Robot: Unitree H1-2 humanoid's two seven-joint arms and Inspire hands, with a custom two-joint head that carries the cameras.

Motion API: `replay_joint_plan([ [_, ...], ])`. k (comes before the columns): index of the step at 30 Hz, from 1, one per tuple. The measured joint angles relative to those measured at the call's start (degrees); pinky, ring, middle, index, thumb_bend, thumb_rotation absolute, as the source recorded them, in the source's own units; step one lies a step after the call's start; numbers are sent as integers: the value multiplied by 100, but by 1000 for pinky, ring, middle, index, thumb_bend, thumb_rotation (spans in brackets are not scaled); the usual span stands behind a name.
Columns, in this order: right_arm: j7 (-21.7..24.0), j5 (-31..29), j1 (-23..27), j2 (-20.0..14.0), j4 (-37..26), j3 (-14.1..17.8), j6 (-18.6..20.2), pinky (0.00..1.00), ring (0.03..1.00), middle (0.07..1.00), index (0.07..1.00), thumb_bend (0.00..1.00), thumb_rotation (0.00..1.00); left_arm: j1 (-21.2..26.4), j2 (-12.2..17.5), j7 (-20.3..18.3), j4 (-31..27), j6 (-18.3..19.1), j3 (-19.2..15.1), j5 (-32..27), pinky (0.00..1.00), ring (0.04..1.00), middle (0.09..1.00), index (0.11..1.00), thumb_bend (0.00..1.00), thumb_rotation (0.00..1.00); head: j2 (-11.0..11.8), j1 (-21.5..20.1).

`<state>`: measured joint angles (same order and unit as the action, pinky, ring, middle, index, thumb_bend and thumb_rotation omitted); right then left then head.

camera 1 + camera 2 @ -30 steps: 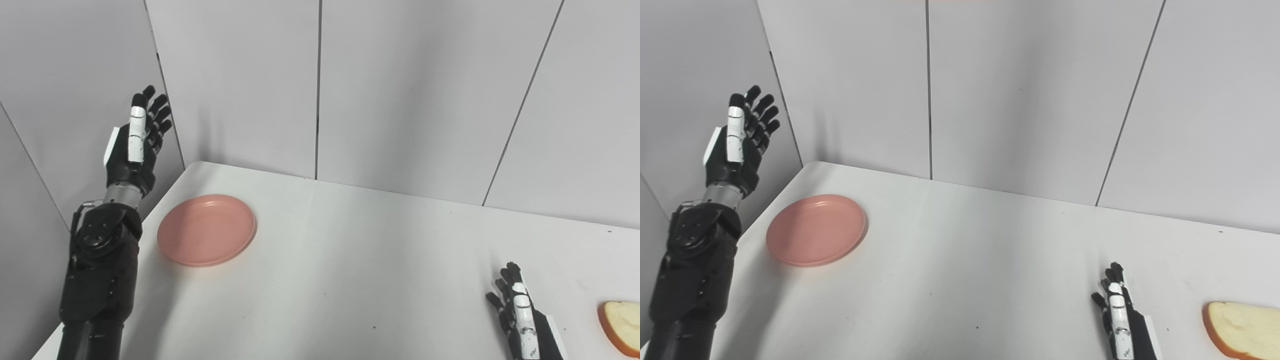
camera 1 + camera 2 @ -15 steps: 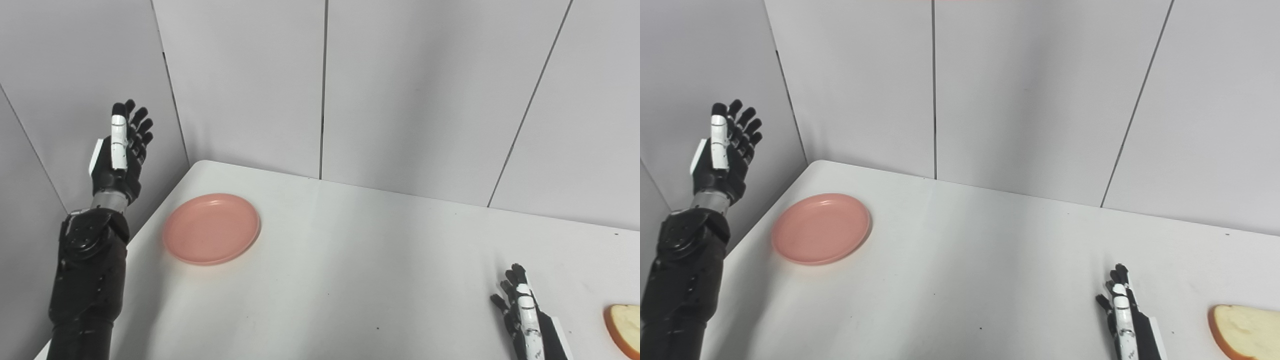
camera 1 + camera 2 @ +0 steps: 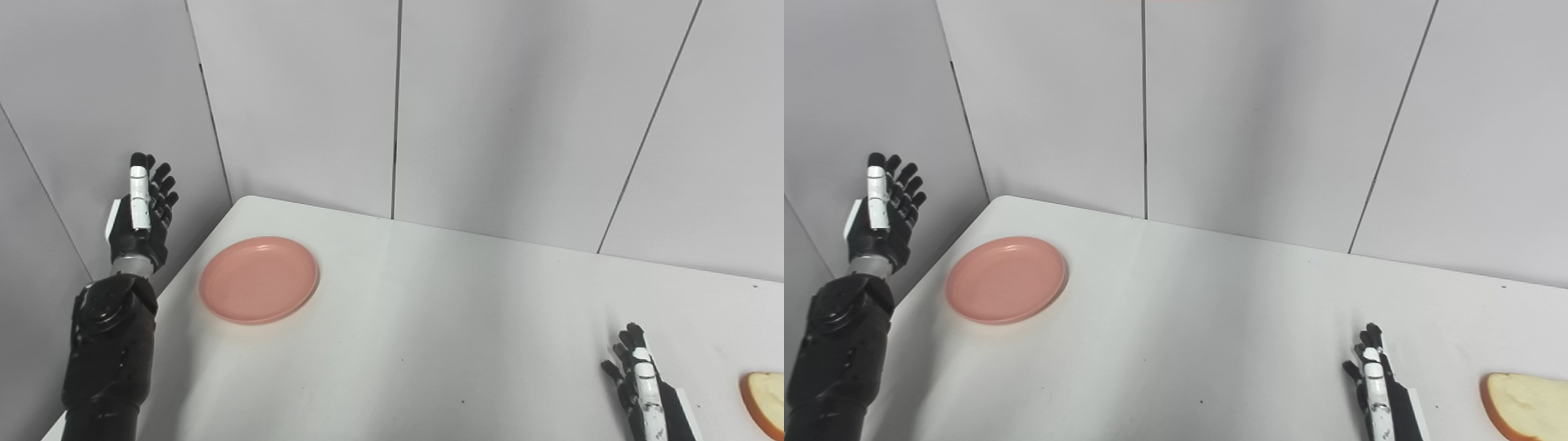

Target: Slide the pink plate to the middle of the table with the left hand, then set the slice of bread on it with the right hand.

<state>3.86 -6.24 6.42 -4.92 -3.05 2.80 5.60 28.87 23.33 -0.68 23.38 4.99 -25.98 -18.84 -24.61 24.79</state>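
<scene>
The pink plate [image 3: 258, 280] lies flat near the table's far left corner. My left hand [image 3: 141, 211] is raised beyond the table's left edge, to the left of the plate and apart from it, open with fingers pointing up. The slice of bread [image 3: 1525, 398] lies at the table's right near edge, partly cut off by the picture. My right hand [image 3: 1377, 389] rests low at the near edge, left of the bread and not touching it, open with fingers stretched forward.
The white table [image 3: 441, 318] is boxed in by grey wall panels [image 3: 502, 110] behind and on the left. The left panel stands close behind my raised left arm [image 3: 110, 343].
My left hand has dropped lower and drifted left, away from the plate. The camera shifted slightly at first. The plate, the bread and my right hand stay where they were.
</scene>
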Motion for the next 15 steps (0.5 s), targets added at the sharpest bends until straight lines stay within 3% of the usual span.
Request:
replay_joint_plan([
  [15, -20, -38, -9, 5, -132, 3, 196, 1000, 1000, 1000, 1000, 120, 1000, -56, -111, -41, 537, -87, -13, -244, 990, 975, 974, 985, 798, 925, -35, -17],
])
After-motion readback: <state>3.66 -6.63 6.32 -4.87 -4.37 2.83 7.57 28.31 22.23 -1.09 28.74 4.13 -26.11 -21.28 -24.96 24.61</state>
